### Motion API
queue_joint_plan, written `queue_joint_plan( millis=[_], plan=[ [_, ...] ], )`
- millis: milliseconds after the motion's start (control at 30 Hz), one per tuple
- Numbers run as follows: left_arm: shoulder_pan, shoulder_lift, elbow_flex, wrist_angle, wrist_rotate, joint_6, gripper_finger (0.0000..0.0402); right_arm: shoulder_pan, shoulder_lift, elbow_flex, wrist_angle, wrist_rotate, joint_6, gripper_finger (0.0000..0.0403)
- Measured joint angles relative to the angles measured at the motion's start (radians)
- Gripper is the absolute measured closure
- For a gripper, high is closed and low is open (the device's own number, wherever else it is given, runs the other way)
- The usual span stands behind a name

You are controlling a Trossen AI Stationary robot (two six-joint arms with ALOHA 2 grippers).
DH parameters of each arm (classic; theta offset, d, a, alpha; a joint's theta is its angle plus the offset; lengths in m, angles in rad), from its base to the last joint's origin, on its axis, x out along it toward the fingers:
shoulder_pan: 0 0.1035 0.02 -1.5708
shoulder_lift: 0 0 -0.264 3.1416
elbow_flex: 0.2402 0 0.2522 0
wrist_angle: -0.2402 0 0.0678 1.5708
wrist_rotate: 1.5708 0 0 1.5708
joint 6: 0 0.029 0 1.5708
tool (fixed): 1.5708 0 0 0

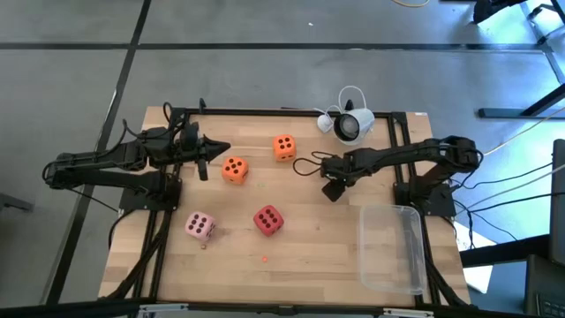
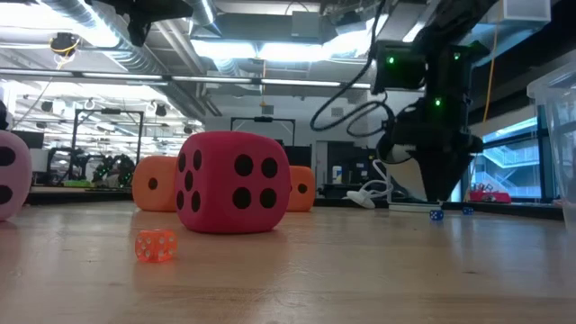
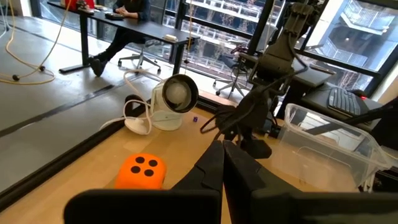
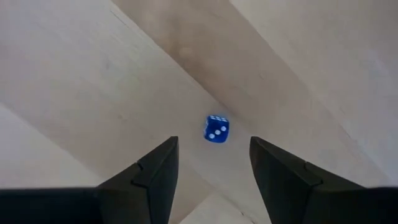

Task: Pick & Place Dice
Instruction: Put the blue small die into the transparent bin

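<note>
Four soft dice rest on the wooden table: two orange ones (image 1: 283, 147) (image 1: 234, 170), a red one (image 1: 267, 220) and a pale pink one (image 1: 199, 226). A tiny blue die (image 4: 216, 129) lies on the wood right of centre. My right gripper (image 4: 212, 142) points down just above it, open, with the die showing between its fingertips and untouched. My left gripper (image 1: 221, 147) hangs level over the table's left part, shut and holding nothing, beside the nearer orange die (image 3: 142, 171).
A clear plastic tub (image 1: 393, 249) stands at the near right corner. A white lamp with its cable (image 1: 353, 124) sits at the far edge. A tiny orange die (image 2: 156, 245) lies near the front, and a second tiny blue die (image 2: 467, 211) farther back than the first.
</note>
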Motion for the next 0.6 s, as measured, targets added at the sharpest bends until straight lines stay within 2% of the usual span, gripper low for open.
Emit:
queue_joint_plan(
  millis=[600],
  plan=[
    [0.0,0.0,0.0,0.0,0.005,-0.007,0.0398,-0.031,0.052,0.0,0.025,0.0,0.014,0.0206]
  ],
)
